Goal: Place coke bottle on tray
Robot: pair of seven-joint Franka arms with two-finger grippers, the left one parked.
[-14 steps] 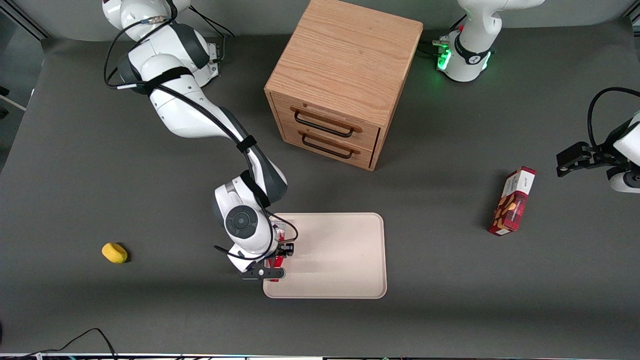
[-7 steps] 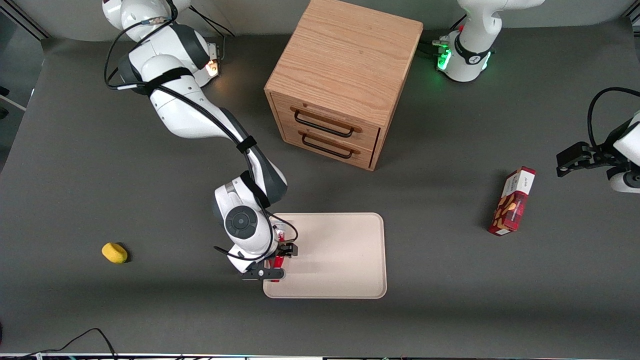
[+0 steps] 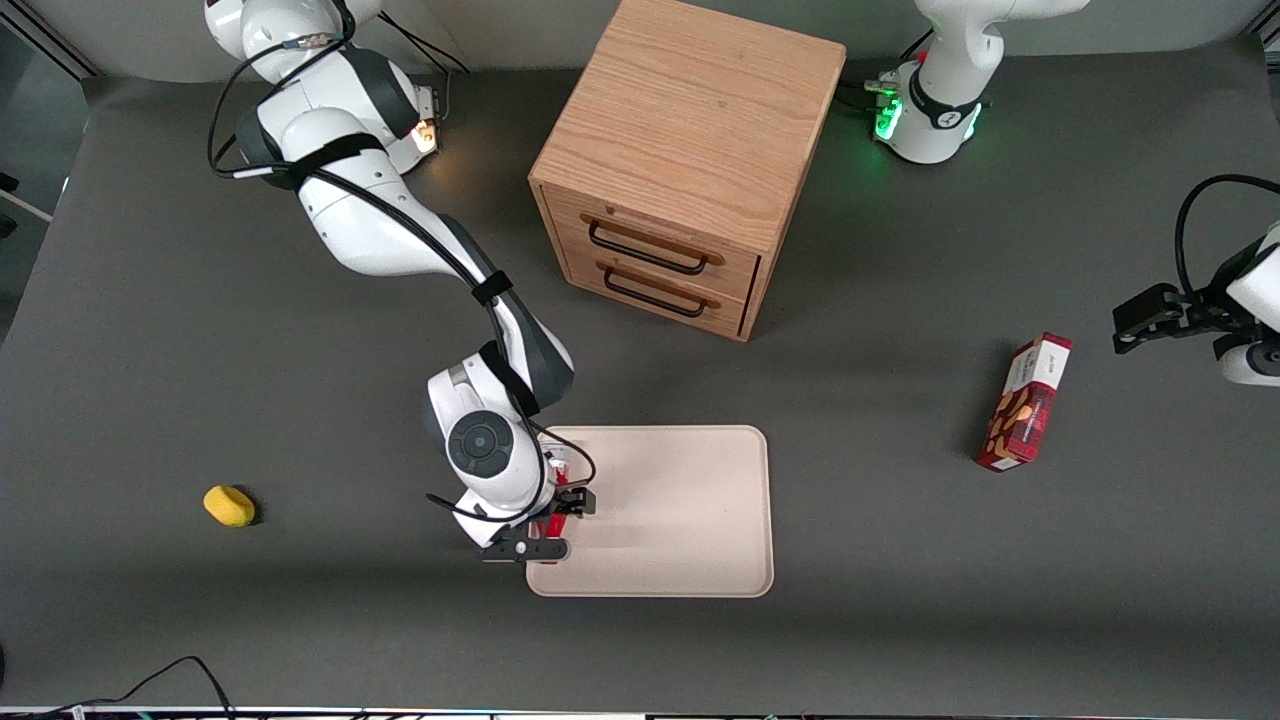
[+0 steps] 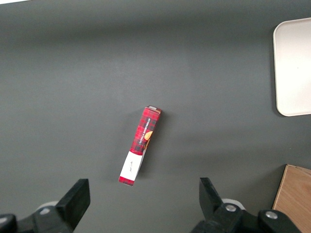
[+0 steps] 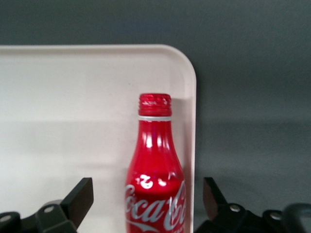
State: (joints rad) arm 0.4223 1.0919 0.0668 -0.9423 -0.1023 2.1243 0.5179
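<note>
The coke bottle (image 5: 154, 165), red with white script and a red cap, lies on its side on the beige tray (image 5: 73, 97), close to the tray's rim near one corner. My right gripper (image 5: 147, 195) is open, with one finger on each side of the bottle's body and a gap on both sides. In the front view the gripper (image 3: 555, 522) hangs over the edge of the tray (image 3: 680, 510) that lies toward the working arm's end. Only a sliver of the bottle (image 3: 549, 524) shows under the wrist.
A wooden two-drawer cabinet (image 3: 690, 160) stands farther from the front camera than the tray. A red snack box (image 3: 1027, 402) lies toward the parked arm's end of the table and also shows in the left wrist view (image 4: 140, 145). A small yellow object (image 3: 229, 505) lies toward the working arm's end.
The fingers have spread wide open, away from the bottle. The wrist has shifted very slightly; the bottle stays on the tray.
</note>
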